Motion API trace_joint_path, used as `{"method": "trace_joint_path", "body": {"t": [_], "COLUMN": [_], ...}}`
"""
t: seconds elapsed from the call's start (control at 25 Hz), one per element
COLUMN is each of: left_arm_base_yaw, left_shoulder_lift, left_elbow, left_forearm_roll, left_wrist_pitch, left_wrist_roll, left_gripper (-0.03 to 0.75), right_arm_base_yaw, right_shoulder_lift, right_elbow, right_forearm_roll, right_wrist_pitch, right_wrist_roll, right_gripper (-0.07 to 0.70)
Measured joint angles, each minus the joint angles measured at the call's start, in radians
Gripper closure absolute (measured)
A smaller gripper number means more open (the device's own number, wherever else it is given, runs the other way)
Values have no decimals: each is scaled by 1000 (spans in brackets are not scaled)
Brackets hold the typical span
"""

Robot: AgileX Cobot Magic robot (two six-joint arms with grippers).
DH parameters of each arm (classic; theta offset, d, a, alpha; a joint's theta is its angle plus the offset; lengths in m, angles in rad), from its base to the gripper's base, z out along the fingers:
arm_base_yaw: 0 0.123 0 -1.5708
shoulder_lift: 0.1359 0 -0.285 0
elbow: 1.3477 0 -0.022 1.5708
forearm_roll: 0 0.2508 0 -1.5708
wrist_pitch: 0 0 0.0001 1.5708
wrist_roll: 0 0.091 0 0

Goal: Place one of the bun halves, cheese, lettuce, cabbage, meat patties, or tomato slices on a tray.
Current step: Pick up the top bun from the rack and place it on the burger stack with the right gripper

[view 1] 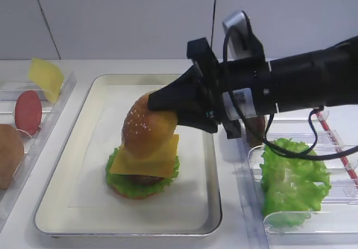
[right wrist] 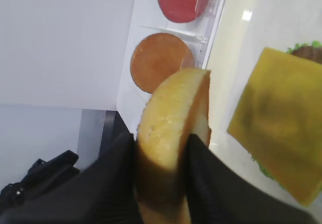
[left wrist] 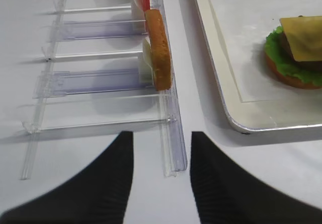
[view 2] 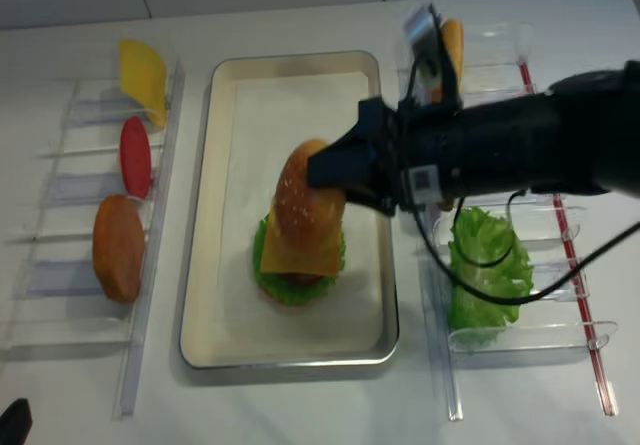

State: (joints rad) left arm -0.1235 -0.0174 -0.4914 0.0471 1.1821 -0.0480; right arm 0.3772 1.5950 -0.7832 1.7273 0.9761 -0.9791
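My right gripper is shut on the sesame bun half, which it holds on edge and tilted just above the stack on the tray. In the right wrist view the bun half is pinched between both black fingers. The stack has a cheese slice on top, a meat patty under it, then lettuce on a bottom bun. My left gripper stands open and holds nothing, well above the table by the near end of the left rack.
The left rack holds a spare cheese slice, a tomato slice and a larger brown bun. The right rack carries a lettuce leaf and another bun piece at the back.
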Motion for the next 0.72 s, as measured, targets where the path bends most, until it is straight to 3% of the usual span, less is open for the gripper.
{"method": "trace_joint_path", "body": {"t": [0.72], "left_arm_base_yaw": [0], "left_shoulder_lift": [0], "left_elbow": [0], "left_forearm_roll": [0], "left_wrist_pitch": [0], "left_wrist_roll": [0], "left_gripper": [461], "right_arm_base_yaw": [39], "right_shoulder_lift": [166], "right_elbow": [-84], "right_forearm_roll": [9], "right_wrist_pitch": [-15], "right_wrist_roll": [13], "right_gripper": [358]}}
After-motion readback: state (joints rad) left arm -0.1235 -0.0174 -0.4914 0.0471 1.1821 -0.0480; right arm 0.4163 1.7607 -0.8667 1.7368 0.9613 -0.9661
